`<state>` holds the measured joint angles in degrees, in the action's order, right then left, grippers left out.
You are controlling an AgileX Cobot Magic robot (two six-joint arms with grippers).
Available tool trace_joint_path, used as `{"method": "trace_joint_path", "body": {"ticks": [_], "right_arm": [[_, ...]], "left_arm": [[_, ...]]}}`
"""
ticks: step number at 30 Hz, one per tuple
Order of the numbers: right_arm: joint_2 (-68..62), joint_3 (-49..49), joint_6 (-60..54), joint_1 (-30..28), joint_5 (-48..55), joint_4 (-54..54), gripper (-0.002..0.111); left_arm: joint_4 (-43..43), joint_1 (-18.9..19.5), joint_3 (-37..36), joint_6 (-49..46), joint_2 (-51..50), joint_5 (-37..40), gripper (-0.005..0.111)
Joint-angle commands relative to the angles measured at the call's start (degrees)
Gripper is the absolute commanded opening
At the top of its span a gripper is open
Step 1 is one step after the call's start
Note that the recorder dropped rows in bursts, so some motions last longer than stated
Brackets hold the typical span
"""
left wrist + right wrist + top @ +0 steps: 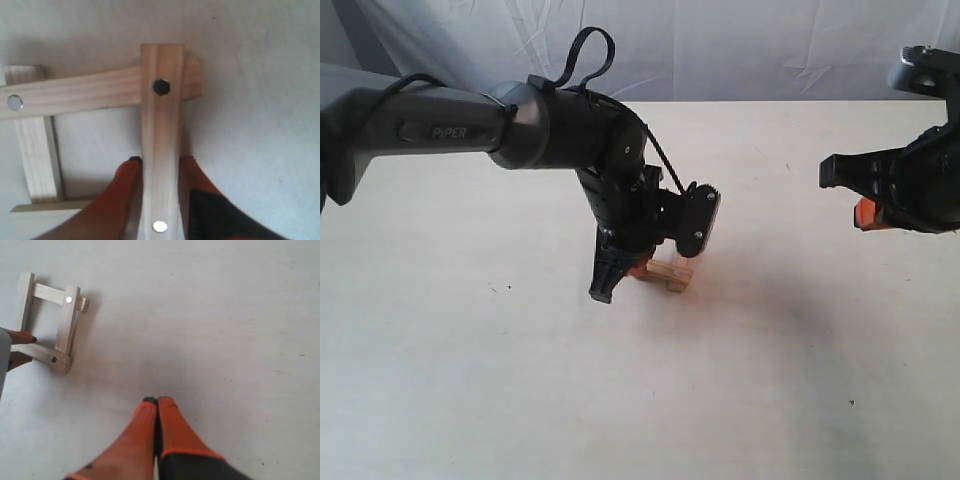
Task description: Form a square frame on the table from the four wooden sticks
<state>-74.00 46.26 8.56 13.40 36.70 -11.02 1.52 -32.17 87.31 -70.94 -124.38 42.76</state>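
The four wooden sticks form the small square frame (672, 273) (67, 325) on the table (520, 380), overlapping at the corners. In the left wrist view, a stick with holes (161, 130) runs between my orange fingers and lies over a second holed stick (75, 92). Two plain sticks (37, 150) show beside them. My left gripper (160, 161) (640, 267) is down at the frame, shut on the holed stick from both sides. My right gripper (157, 401) (865, 213) hovers off to the right, shut and holding nothing.
The left arm (440, 125) reaches across the middle of the table and hides most of the frame in the exterior view. A white cloth backdrop (720, 40) hangs behind the table's far edge.
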Motion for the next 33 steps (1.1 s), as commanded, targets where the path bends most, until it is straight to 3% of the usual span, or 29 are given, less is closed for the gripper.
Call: {"method": "trace_joint_path", "body": {"ticks": [1, 7, 12, 15, 20, 24, 28, 31, 33], "right_arm": [[0.4, -0.3, -0.4, -0.1, -0.8, 0.2, -0.001], [0.4, -0.3, -0.4, -0.1, -0.8, 0.2, -0.001], [0.4, -0.3, -0.4, -0.1, -0.8, 0.2, -0.001], [0.4, -0.3, -0.4, -0.1, -1.1, 0.1, -0.001], [0.4, -0.3, -0.4, -0.1, -1.2, 0.0, -0.001], [0.4, -0.3, -1.6, -0.1, -1.2, 0.1, -0.001], [0.4, -0.3, -1.7, -0.1, -1.2, 0.2, -0.001], [0.4, -0.3, -2.7, -0.1, -1.2, 0.0, -0.001], [0.4, -0.3, -2.9, -0.1, -1.0, 0.0, -0.001]], "left_arm": [[-0.1, -0.4, 0.3, 0.5, -0.1, -0.4, 0.000], [0.2, -0.4, 0.3, 0.5, -0.1, -0.2, 0.005], [0.3, -0.4, 0.3, 0.5, 0.3, -0.1, 0.031], [-0.1, -0.4, 0.3, 0.5, 1.7, 0.1, 0.039], [0.0, -0.4, 0.3, 1.9, 4.6, 5.0, 0.039], [-5.0, -0.4, 0.3, 20.6, 7.8, 10.0, 0.036], [-13.8, -0.4, 0.3, 41.3, 10.8, 19.4, 0.017], [-15.1, -0.4, 0.3, 47.2, 12.5, 27.2, 0.002], [-14.7, -0.4, 0.3, 53.4, 14.4, 27.2, 0.000]]}}
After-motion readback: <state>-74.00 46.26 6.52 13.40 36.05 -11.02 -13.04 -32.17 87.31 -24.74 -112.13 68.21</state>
